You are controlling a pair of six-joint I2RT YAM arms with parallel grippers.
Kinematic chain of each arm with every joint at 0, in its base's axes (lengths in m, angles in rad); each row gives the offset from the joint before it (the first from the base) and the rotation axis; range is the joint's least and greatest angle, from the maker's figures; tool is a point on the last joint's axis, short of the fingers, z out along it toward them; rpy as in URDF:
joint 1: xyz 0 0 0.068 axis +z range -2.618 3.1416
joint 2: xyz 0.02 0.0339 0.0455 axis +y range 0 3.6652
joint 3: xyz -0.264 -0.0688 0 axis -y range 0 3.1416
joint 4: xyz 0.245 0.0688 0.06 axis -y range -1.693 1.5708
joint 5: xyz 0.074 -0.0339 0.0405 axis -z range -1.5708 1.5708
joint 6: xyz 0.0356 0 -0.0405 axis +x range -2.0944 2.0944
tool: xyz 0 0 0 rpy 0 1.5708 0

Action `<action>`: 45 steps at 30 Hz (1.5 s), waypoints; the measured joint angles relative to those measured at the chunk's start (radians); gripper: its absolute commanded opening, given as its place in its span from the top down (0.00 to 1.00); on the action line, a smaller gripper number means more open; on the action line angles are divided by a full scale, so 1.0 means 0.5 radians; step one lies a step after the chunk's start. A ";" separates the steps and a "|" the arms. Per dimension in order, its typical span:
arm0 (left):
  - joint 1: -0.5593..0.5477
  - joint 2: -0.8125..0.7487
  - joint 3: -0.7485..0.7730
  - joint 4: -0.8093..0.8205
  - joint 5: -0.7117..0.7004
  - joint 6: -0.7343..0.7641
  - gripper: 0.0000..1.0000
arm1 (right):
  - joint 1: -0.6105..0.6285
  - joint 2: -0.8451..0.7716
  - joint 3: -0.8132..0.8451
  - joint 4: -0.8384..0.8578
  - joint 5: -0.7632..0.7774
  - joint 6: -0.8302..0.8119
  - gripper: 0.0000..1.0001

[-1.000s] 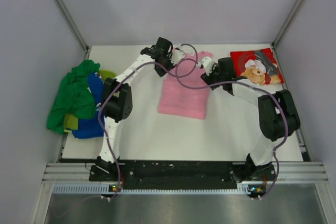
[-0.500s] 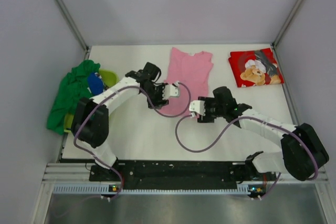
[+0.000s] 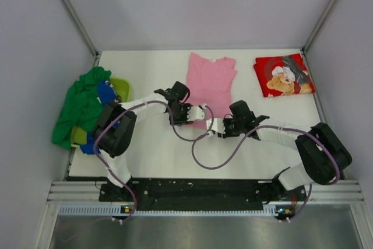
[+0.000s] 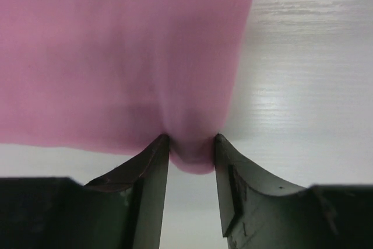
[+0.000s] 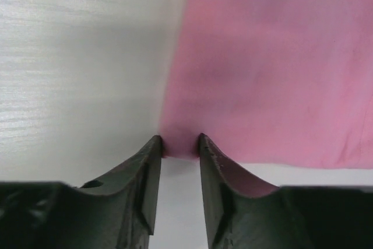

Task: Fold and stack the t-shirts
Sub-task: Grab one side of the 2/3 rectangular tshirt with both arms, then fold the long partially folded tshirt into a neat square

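Observation:
The pink t-shirt (image 3: 211, 80) lies flat mid-table, collar at the far end. My left gripper (image 3: 195, 113) sits at its near hem; in the left wrist view the fingertips (image 4: 191, 144) are closing on a bunched fold of pink cloth (image 4: 116, 56) at the corner. My right gripper (image 3: 214, 126) is at the other near corner, and its tips (image 5: 179, 142) are closing on the edge of the pink shirt (image 5: 274, 56). The red t-shirt with the bear chef print (image 3: 284, 75) lies folded at the far right. Green (image 3: 81, 106) and blue t-shirts are heaped in a yellow-green bin at the left edge.
White tabletop (image 3: 151, 144) shows between the arm bases and the pink shirt. Grey walls and metal frame posts close in the table on three sides. Purple cables loop from both wrists over the near table.
Both grippers came back from the pink shirt's middle to its near hem and are closing on its corners. The shirt still lies in about the same place.

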 measured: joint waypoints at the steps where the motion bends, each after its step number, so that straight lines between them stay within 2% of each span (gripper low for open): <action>1: -0.002 0.007 0.012 0.008 -0.014 0.002 0.78 | 0.000 0.009 0.000 0.005 0.002 -0.001 0.83; 3: -0.006 0.017 0.018 0.008 -0.027 -0.011 0.98 | 0.002 0.014 0.000 0.010 0.008 0.002 0.99; 4: -0.008 0.019 0.022 0.009 -0.033 -0.012 1.00 | 0.002 0.014 0.000 0.011 0.008 -0.001 1.00; 9: -0.008 0.014 0.039 -0.050 -0.025 -0.051 1.00 | 0.024 0.006 0.025 -0.053 0.036 0.032 1.00; 13: -0.012 -0.106 0.002 -0.196 0.014 -0.082 1.00 | 0.127 -0.148 0.043 -0.239 0.066 0.098 1.00; 17: -0.037 -0.383 -0.073 -0.440 0.093 -0.106 1.00 | 0.332 -0.508 0.045 -0.542 0.065 0.192 1.00; 22: -0.151 -0.817 -0.210 -0.824 0.218 -0.120 1.00 | 0.706 -0.996 0.111 -0.978 0.039 0.369 1.00; 26: -0.256 -1.099 -0.235 -1.139 0.333 -0.152 1.00 | 0.925 -1.169 0.250 -1.226 0.010 0.520 1.00; 29: -0.265 -1.238 -0.202 -1.260 0.391 -0.207 1.00 | 0.960 -1.187 0.344 -1.313 0.013 0.584 1.00; 32: -0.266 -1.299 -0.116 -1.257 0.359 -0.326 1.00 | 0.929 -1.178 0.407 -1.361 0.050 0.617 1.00; 35: -0.247 -1.244 0.045 -1.199 0.224 -0.472 1.00 | 0.740 -1.137 0.477 -1.367 0.023 0.648 1.00; 40: -0.092 -0.901 0.420 -1.058 0.085 -0.613 1.00 | 0.291 -0.998 0.551 -1.252 -0.056 0.696 1.00; 45: 0.051 -0.467 0.809 -0.991 0.047 -0.667 1.00 | 0.003 -0.736 0.589 -1.099 -0.103 0.767 1.00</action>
